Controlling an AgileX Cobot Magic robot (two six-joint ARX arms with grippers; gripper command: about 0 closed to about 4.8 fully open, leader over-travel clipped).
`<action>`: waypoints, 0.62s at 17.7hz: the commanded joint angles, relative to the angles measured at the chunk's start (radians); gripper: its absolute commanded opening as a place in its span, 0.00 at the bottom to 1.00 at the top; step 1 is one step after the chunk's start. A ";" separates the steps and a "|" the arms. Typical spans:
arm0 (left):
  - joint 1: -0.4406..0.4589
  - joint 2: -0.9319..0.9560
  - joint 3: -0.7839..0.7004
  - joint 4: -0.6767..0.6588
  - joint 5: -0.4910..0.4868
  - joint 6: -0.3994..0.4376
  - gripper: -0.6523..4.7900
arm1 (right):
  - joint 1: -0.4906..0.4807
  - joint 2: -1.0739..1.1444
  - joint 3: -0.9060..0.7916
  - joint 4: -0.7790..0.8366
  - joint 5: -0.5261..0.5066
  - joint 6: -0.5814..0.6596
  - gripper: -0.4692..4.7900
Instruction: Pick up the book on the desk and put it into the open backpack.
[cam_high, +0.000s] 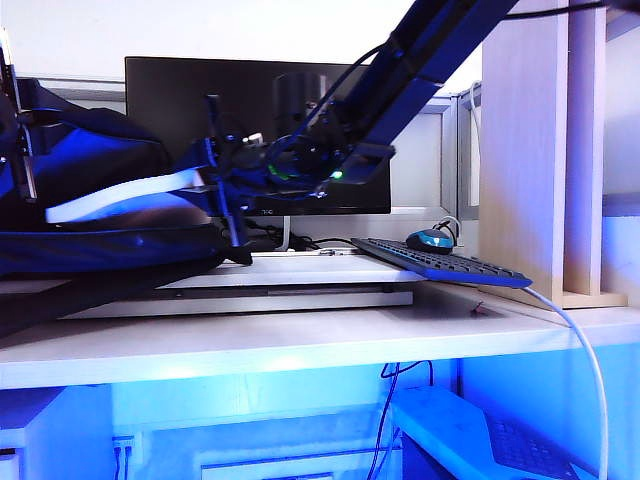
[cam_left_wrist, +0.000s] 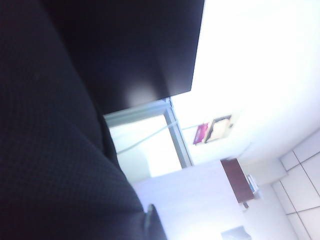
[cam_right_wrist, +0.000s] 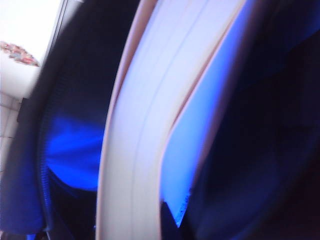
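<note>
Two claws work at the backpack (cam_high: 90, 190) lying on the worktop (cam_high: 300, 340). The right claw (cam_high: 222, 180) reaches in from the right arm and grasps the near end of the book (cam_high: 120, 198); the book juts out level from its jaws, its far end inside the bag's open mouth. In the right wrist view the book's white page edges (cam_right_wrist: 145, 125) run between dark blue fabric (cam_right_wrist: 70, 150). The left claw (cam_high: 18, 150) sits clenched at the backpack's far side, above the book; what it pinches I cannot tell. Behind the right claw stands a monitor (cam_high: 170, 90).
</note>
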 joint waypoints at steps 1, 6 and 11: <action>-0.011 -0.017 0.017 0.101 0.056 -0.013 0.11 | 0.022 0.019 0.054 0.083 -0.026 0.023 0.07; -0.030 -0.016 0.059 0.071 0.055 -0.010 0.11 | 0.073 0.068 0.076 0.085 -0.006 0.069 0.07; -0.084 -0.016 0.068 0.037 0.031 -0.054 0.11 | 0.071 0.175 0.231 0.067 -0.006 0.120 0.07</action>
